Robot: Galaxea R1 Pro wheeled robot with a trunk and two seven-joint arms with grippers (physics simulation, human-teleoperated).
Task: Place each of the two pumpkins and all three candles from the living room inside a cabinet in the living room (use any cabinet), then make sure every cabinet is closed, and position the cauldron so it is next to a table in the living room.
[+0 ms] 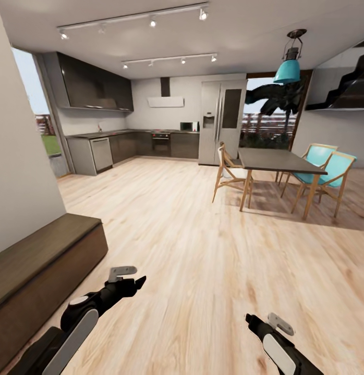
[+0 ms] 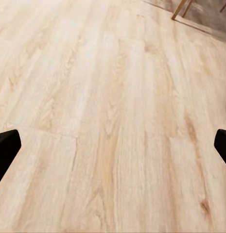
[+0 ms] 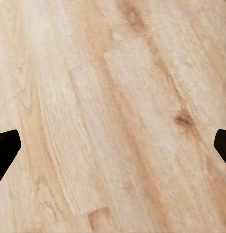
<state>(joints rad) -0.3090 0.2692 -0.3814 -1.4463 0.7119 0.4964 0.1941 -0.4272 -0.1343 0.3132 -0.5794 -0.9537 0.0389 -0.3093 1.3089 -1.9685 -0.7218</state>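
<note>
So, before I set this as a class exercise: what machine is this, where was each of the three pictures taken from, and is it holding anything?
These are computer-simulated pictures of a wheeled robot with two arms. The large picture comes from a camera on its head, looking forward and down: the left gripper and right gripper reach in from below. Ahead lies a light wood-plank floor, a dining table with turquoise chairs, a kitchen with a fridge, and a low dark-brown wooden unit along the left wall.

The two small pictures come from cameras on each arm, looking along the gripper's fingers. The dark tips at the picture edges are the fingers of the left gripper and the fingers of the right gripper. Both are spread wide with bare floor between them, so nothing is held.
</note>
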